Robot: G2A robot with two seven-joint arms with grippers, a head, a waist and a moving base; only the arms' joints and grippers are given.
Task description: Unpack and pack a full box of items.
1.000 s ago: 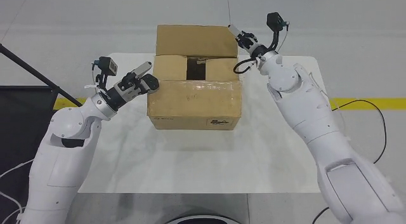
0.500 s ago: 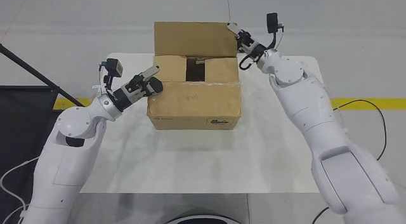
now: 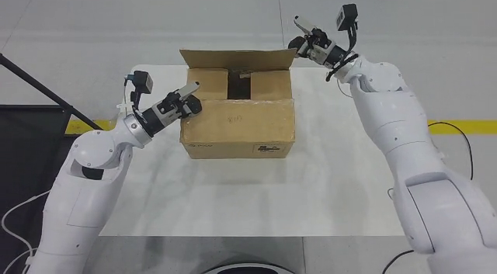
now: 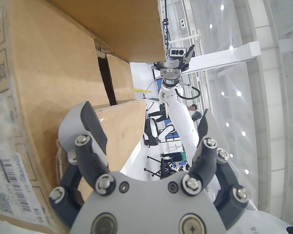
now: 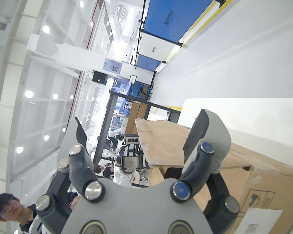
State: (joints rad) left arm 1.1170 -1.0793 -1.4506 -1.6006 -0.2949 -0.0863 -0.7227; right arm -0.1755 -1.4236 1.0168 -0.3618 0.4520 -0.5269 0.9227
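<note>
Top view: a cardboard box [image 3: 237, 123] sits mid-table [image 3: 334, 189], its far flap [image 3: 233, 59] raised, the left gripper [image 3: 190, 95] at its left corner and the right gripper [image 3: 297, 35] by the flap's right end.
Left wrist view: fingers [image 4: 92, 122] spread wide beside the box.
Right wrist view: fingers [image 5: 205, 127] spread wide, the flap's edge seen between them.

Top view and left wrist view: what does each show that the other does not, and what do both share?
Top view: the white table and the front wall of the cardboard box. Left wrist view: the barcode label on the box's side wall, and the left tool's ribbed pads, spread open. Shared: the box's raised back flap, the dark gap between the inner flaps, and the right tool beside that flap's corner.
</note>
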